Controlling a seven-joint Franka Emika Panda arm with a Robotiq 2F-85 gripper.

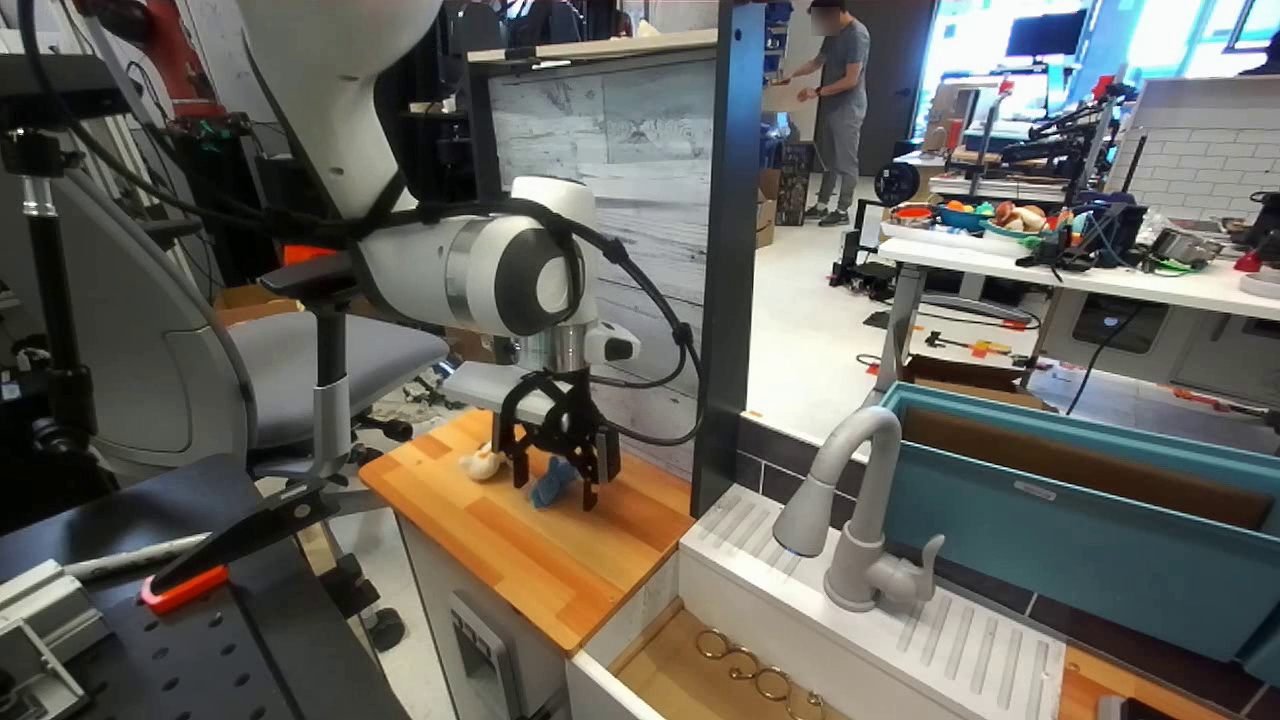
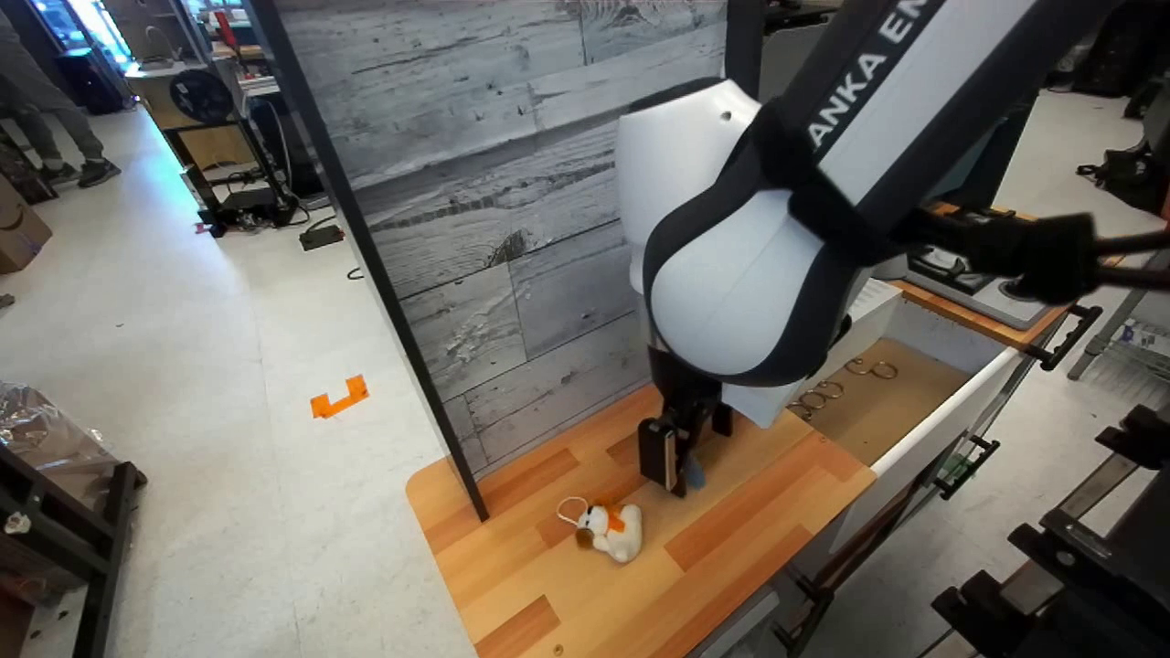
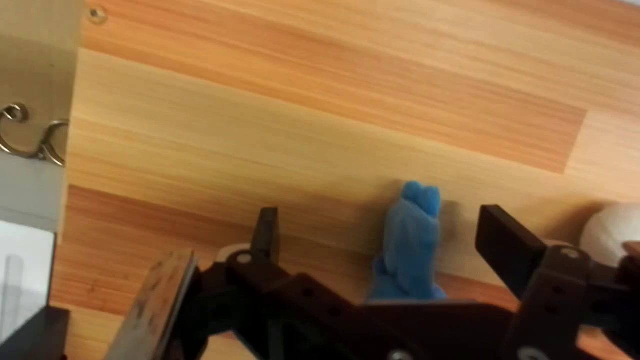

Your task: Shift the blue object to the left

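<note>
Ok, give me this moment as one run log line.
gripper: open, straddling blue object | blue object: on wooden countertop | plush toy: nearby, outside gripper | status: no grasp yet

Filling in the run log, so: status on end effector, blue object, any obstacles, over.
End effector open. Blue object between its jaws, gaps both sides, not gripped. White plush toy nearby, possibly in the way.

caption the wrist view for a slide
Open gripper astride a blue object on the wooden countertop, a pale toy partly visible at the right edge.
</note>
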